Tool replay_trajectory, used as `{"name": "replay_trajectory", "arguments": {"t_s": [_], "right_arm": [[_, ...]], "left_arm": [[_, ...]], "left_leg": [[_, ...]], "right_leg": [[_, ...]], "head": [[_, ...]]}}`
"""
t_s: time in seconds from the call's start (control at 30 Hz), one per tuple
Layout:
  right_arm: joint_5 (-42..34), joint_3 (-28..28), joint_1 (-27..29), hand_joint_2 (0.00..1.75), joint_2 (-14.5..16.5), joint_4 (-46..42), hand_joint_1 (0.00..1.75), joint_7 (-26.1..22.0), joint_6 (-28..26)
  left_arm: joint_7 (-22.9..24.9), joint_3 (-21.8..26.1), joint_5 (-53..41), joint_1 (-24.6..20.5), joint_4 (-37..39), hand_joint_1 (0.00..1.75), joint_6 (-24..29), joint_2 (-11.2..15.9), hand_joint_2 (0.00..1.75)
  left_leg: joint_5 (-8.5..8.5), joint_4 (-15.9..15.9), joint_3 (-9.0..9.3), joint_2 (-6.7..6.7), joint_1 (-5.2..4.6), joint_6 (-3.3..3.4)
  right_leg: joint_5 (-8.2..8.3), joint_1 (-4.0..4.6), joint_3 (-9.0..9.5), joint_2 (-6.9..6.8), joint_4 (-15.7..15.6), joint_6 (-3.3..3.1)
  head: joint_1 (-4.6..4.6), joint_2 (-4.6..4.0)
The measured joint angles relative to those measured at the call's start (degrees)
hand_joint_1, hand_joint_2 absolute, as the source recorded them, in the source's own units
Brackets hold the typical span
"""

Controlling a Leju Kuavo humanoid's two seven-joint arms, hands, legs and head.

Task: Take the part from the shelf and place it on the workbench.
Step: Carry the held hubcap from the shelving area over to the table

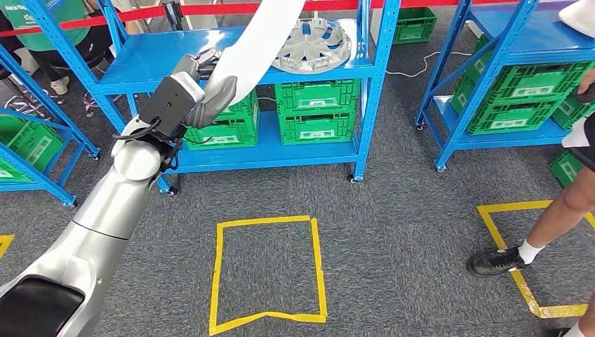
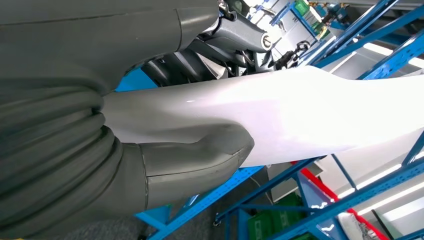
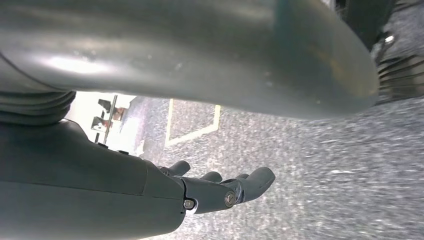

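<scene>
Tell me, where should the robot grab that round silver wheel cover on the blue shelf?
Probably by the near rim of the wheel cover, coming from the front. It lies flat on the shelf near the front edge, so the thin rim is easiest to pinch. The left hand already holds a long white part.

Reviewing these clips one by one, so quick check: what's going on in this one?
The robot's left hand grips a long white curved panel, held up in front of the blue metal shelf; the thumb wraps over it in the wrist view. A silver hubcap sits on the shelf's upper level, with green plastic crates below. The right hand hangs over the grey carpet, holding nothing, fingers loosely apart. A person's leg stands at the right.
</scene>
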Motion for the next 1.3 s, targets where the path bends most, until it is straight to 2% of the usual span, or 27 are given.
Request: {"name": "replay_trajectory", "arguments": {"t_s": [0.03,0.1,0.17,0.23,0.27,0.33,0.37,0.4,0.43,0.5,0.53,0.6,0.67,0.73,0.77,0.83,0.87,0.9,0.93,1.0,1.03,1.07,1.13,1.17,1.2,1.27,1.3], "right_arm": [[-0.01,-0.08,0.01,0.00,0.00,0.00,0.00,0.01,0.00],[-0.01,-0.15,0.01,0.00,0.00,0.00,0.00,0.03,0.02],[0.00,-0.17,0.00,0.00,0.01,0.00,0.00,0.05,0.07],[0.05,-0.19,0.04,0.00,0.03,0.00,0.00,0.14,0.13],[0.10,-0.19,0.06,0.00,0.03,0.00,0.00,0.18,0.18],[0.19,-0.19,0.13,0.00,0.00,0.00,0.00,0.19,0.25],[0.23,-0.20,0.15,0.00,-0.03,0.00,0.00,0.10,0.27],[0.27,-0.20,0.19,0.00,-0.05,0.00,0.00,0.03,0.31],[0.31,-0.21,0.22,0.00,-0.08,0.00,0.00,0.03,0.36],[0.35,-0.21,0.22,0.00,-0.11,0.00,0.00,0.19,0.38],[0.31,-0.21,0.18,0.00,-0.13,0.00,0.00,0.25,0.32],[0.17,-0.21,0.13,0.00,-0.16,0.00,0.00,0.24,0.15],[0.05,-0.27,0.07,0.00,-0.17,0.00,0.00,0.23,0.09],[0.01,-0.43,-0.04,0.00,-0.17,-0.01,0.00,0.27,0.10],[0.01,-0.52,-0.09,0.00,-0.17,-0.01,0.00,0.26,0.11],[0.01,-0.64,-0.04,0.00,-0.13,0.00,0.00,0.21,0.16],[0.02,-0.68,-0.03,0.00,-0.09,0.00,0.00,0.21,0.20],[0.02,-0.72,-0.02,0.00,-0.07,0.00,0.00,0.21,0.24],[0.04,-0.75,-0.02,0.00,-0.04,0.00,0.00,0.21,0.28],[0.13,-0.79,-0.03,0.00,-0.07,0.00,0.00,0.22,0.28],[0.18,-0.80,-0.02,0.00,-0.07,0.00,0.00,0.22,0.28],[0.26,-0.82,-0.02,0.00,-0.07,0.00,0.00,0.22,0.28],[0.45,-0.85,0.00,0.00,-0.06,0.00,0.00,0.22,0.27],[0.54,-0.86,0.01,0.00,-0.05,0.00,0.00,0.22,0.26],[0.57,-0.86,0.02,0.00,-0.05,0.00,0.00,0.22,0.21],[0.57,-0.88,0.07,0.00,-0.03,0.00,0.00,0.21,0.11],[0.56,-0.90,0.10,0.00,-0.03,0.00,0.00,0.22,0.04]], "left_arm": [[0.02,0.00,0.00,0.03,0.01,1.75,0.00,0.00,1.75],[0.04,0.00,0.00,0.10,0.01,1.75,0.00,-0.01,1.75],[0.04,0.00,-0.01,0.08,-0.02,1.75,0.00,-0.01,1.75],[-0.06,0.00,-0.05,-0.09,-0.12,1.75,0.00,0.05,1.75],[-0.13,0.00,-0.06,-0.18,-0.16,1.75,0.00,0.15,1.75],[-0.24,0.00,-0.07,-0.23,-0.14,1.75,0.01,0.32,1.75],[-0.25,0.00,-0.07,-0.23,-0.11,1.75,0.03,0.40,1.75],[-0.23,0.01,-0.07,-0.21,-0.09,1.75,0.08,0.45,1.75],[-0.23,0.01,-0.07,-0.20,-0.06,1.75,0.14,0.49,1.75],[-0.22,0.02,-0.10,-0.06,-0.03,1.75,0.24,0.54,1.75],[-0.23,0.02,-0.15,0.09,-0.01,1.75,0.24,0.54,1.75],[-0.21,0.01,-0.43,0.43,0.01,1.75,0.24,0.52,1.75],[-0.18,0.01,-0.84,0.56,-0.01,1.75,0.25,0.48,1.75],[-0.17,0.04,-1.13,0.49,-0.04,1.75,0.27,0.46,1.75],[-0.19,0.04,-1.20,0.45,-0.03,1.75,0.27,0.45,1.75],[-0.19,0.06,-1.22,0.42,0.13,1.75,0.17,0.45,1.75],[-0.16,0.06,-1.22,0.40,0.27,1.75,0.07,0.48,1.75],[-0.13,0.07,-1.22,0.40,0.42,1.75,-0.04,0.52,1.75],[-0.12,0.07,-1.22,0.39,0.57,1.75,-0.14,0.57,1.75],[-0.14,0.07,-1.20,0.36,0.83,1.75,-0.26,0.64,1.75],[-0.18,0.07,-1.11,0.37,0.98,1.75,-0.38,0.66,1.75],[-0.25,0.07,-0.93,0.37,1.16,1.75,-0.60,0.67,1.75],[-0.57,0.07,-0.27,0.37,1.49,1.75,-1.29,0.69,1.75],[-0.77,0.08,0.06,0.36,1.57,1.75,-1.59,0.70,1.75],[-0.91,0.12,0.31,0.33,1.61,1.75,-1.78,0.72,1.75],[-1.08,0.23,0.60,0.16,1.63,1.75,-1.85,0.74,1.75],[-1.10,0.27,0.69,0.07,1.66,1.75,-1.82,0.74,1.75]], "left_leg": [[-0.96,3.14,-0.23,0.00,0.03,-0.10],[0.94,4.59,1.53,-0.03,0.00,0.09],[3.10,-1.72,7.30,-0.14,-0.19,0.89],[1.64,-10.50,13.57,-0.23,-0.57,1.71],[0.65,-13.20,15.16,-0.25,-0.80,2.01],[1.24,-14.60,15.02,-0.18,-0.91,2.54],[2.07,-14.90,14.63,-0.08,-0.83,2.99],[3.02,-15.17,14.05,0.02,-0.69,3.43],[3.98,-15.33,13.29,0.11,-0.54,3.77],[5.67,-15.19,11.29,0.11,-0.62,4.12],[6.43,-15.01,10.19,0.11,-0.64,4.11],[7.78,-14.35,7.79,0.14,-0.58,3.89],[8.82,-13.29,5.50,0.16,-0.47,3.43],[9.58,-12.21,3.89,0.20,-0.55,2.79],[10.00,-11.97,3.49,0.22,-0.62,2.44],[11.01,-12.20,3.22,0.24,-0.62,1.75],[10.94,-12.23,2.99,0.17,-0.54,1.41],[9.74,-11.53,2.51,0.08,-0.47,1.04],[7.56,-9.78,1.83,0.00,-0.37,0.69],[1.72,-3.19,0.25,-0.09,-0.17,0.08],[0.03,0.29,-0.22,-0.09,-0.09,-0.08],[-0.29,2.78,-0.22,-0.09,-0.06,-0.14],[2.55,2.60,2.14,-0.10,-0.07,0.06],[3.95,-0.20,4.74,-0.07,-0.09,0.33],[4.14,-4.28,7.91,0.09,-0.24,0.66],[2.31,-11.73,12.92,0.45,-0.59,1.39],[1.48,-13.63,13.87,0.49,-0.80,1.74]], "right_leg": [[0.81,0.02,-1.05,0.00,0.03,0.05],[2.33,0.07,-3.03,-0.02,0.06,0.19],[3.73,0.16,-4.52,-0.02,0.09,0.42],[5.05,0.19,-5.20,-0.03,-0.05,0.95],[5.72,0.12,-5.27,-0.07,-0.31,1.34],[6.93,-0.06,-5.31,-0.11,-1.07,2.19],[6.43,-0.10,-5.54,-0.07,-0.98,2.49],[4.67,-0.11,-6.03,0.02,0.13,2.71],[1.84,-0.15,-6.74,0.08,2.37,2.83],[-3.88,-0.09,-8.32,0.18,9.41,3.07],[-4.96,-0.07,-8.73,0.20,12.71,3.19],[-3.24,-0.06,-7.43,0.21,15.11,3.37],[-1.30,-0.15,-2.50,0.19,10.18,3.42],[-3.00,0.03,2.62,0.28,2.88,2.99],[-4.05,0.16,3.81,0.35,0.80,2.61],[-3.81,0.31,3.61,0.37,-0.09,1.64],[-3.20,0.24,3.21,0.26,-0.18,1.20],[-2.47,0.13,2.65,0.16,-0.33,0.80],[-1.68,-0.03,1.94,0.06,-0.47,0.52],[-0.29,-0.11,0.37,0.03,-0.49,0.28],[0.32,-0.11,-0.50,0.04,-0.49,0.28],[0.92,-0.10,-1.36,0.03,-0.48,0.33],[2.14,-0.11,-3.00,-0.01,-0.47,0.54],[2.74,-0.11,-3.64,-0.06,-0.47,0.70],[3.26,-0.04,-4.10,-0.13,-0.46,0.91],[4.16,0.01,-4.45,-0.41,-0.52,1.47],[4.58,-0.02,-4.43,-0.63,-0.70,1.86]], "head": [[0.01,0.00],[-0.01,0.00],[-0.01,0.00],[0.03,0.00],[0.01,0.00],[-0.04,0.00],[-0.06,0.00],[0.04,0.00],[0.14,0.00],[0.33,0.00],[0.34,0.00],[0.35,0.00],[0.36,0.00],[0.33,0.00],[0.31,0.00],[0.31,0.00],[0.30,0.00],[0.26,0.00],[0.20,0.00],[0.10,0.00],[0.10,0.00],[0.10,0.00],[0.09,0.00],[0.09,0.00],[0.09,0.00],[0.11,0.00],[0.12,-0.01]]}}
